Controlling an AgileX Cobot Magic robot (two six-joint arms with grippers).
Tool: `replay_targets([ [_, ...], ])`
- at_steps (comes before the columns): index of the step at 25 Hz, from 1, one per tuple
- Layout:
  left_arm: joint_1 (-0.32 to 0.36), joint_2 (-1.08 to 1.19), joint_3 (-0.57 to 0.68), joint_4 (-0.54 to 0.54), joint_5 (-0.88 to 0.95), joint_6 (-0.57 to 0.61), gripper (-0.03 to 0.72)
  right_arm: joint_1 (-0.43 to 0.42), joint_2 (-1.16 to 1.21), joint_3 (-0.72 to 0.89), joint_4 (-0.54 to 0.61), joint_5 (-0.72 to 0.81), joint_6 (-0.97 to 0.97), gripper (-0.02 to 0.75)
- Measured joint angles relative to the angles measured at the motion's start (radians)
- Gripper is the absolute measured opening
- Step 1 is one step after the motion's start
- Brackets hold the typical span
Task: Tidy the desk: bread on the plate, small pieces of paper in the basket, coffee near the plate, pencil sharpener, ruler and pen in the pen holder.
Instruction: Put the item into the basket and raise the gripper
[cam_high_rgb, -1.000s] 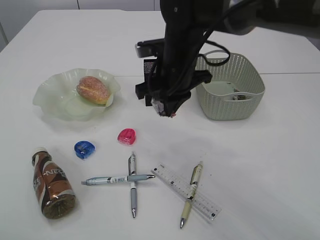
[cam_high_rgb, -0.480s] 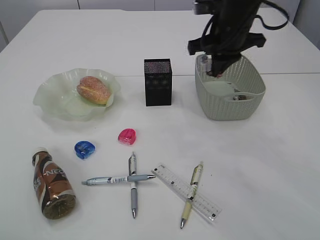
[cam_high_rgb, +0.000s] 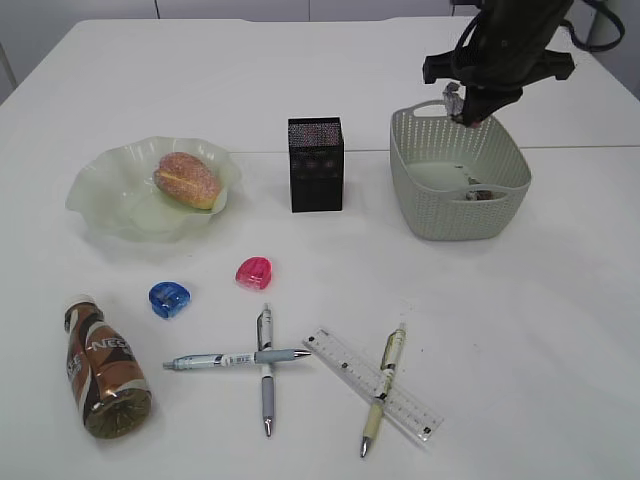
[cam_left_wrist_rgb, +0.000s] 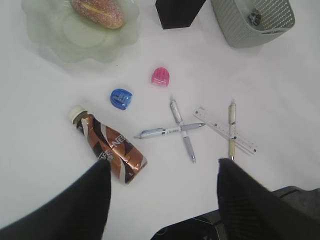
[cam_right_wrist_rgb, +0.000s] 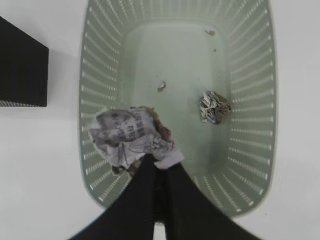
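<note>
A: Status?

B: Bread (cam_high_rgb: 187, 179) on the plate (cam_high_rgb: 100, 190). One paper ball (cam_right_wrist_rgb: 214, 106) in the basket (cam_high_rgb: 505, 205); right pincer (cam_right_wrist_rgb: 156, 165) clamps another wad (cam_right_wrist_rgb: 131, 136) above it. Left pincer (cam_left_wrist_rgb: 160, 172) spread, empty.

A: Outstanding?

B: Coffee (cam_high_rgb: 102, 368) lies far from the plate; sharpeners (cam_high_rgb: 254, 272), ruler (cam_high_rgb: 372, 382), pens (cam_high_rgb: 266, 368) on the surface, outside the holder (cam_high_rgb: 316, 165).

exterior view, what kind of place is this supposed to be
Probably a staged desk in a lab or office: a plain white tabletop strewn with stationery, namely pens and a clear ruler, beside a black mesh pen holder.
</note>
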Motion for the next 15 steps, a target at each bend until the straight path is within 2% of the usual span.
replay_targets([
  [5,0.000,0.000,0.000,-0.017,0.000,-0.011,0.489,0.000,0.050,-0.002,0.000,-0.016,0.004,0.031],
  [7,0.000,0.000,0.000,-0.027,0.000,-0.011,0.489,0.000,0.065,-0.002,0.002,-0.023,0.006,0.102],
  [12,0.000,0.000,0.000,-0.038,0.000,-0.011,0.489,0.000,0.076,-0.002,0.004,-0.043,0.007,0.351],
  [15,0.000,0.000,0.000,-0.038,0.000,-0.011,0.489,0.000,0.078,-0.002,0.004,-0.049,0.007,0.417],
])
